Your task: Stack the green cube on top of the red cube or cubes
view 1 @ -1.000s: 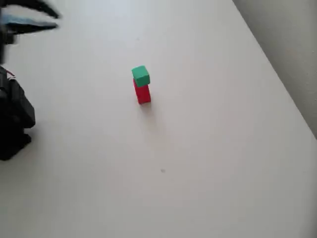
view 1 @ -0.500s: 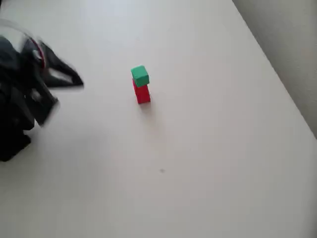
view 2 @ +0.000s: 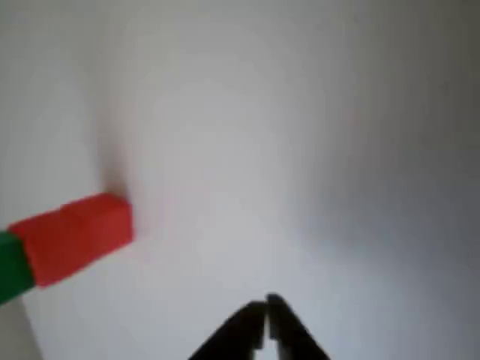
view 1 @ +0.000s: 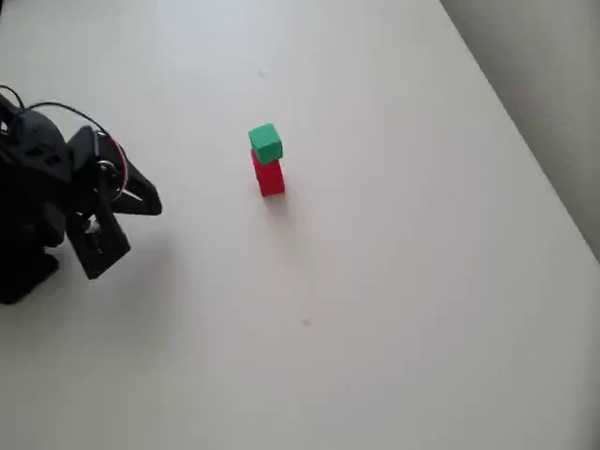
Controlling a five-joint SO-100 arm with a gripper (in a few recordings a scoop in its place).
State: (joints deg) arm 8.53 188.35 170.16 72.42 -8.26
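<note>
Overhead view: the green cube (view 1: 266, 143) is seen resting squarely on top of the red block (view 1: 269, 175), touching it, near the middle of the white counter (view 1: 394, 281). The stack stands upright, with a soft shadow cast on the counter just below it in the picture. The black arm (view 1: 42, 202) is located at the left edge, and its jaws (view 1: 150, 201) are pointed right toward the stack but are held well apart from it. Nothing is held between the jaws.

Wrist view: the jaws (view 2: 265, 313) are observed at the bottom centre with their two dark tips pressed together, so they are recorded as closed and empty. The red block (view 2: 75, 236) is seen at the left, lying sideways in this picture, with the green cube (view 2: 13, 268) touching its far-left end at the frame edge. Bare counter (view 2: 315, 150) is seen between the tips and the stack. This picture is noted as blurred.
</note>
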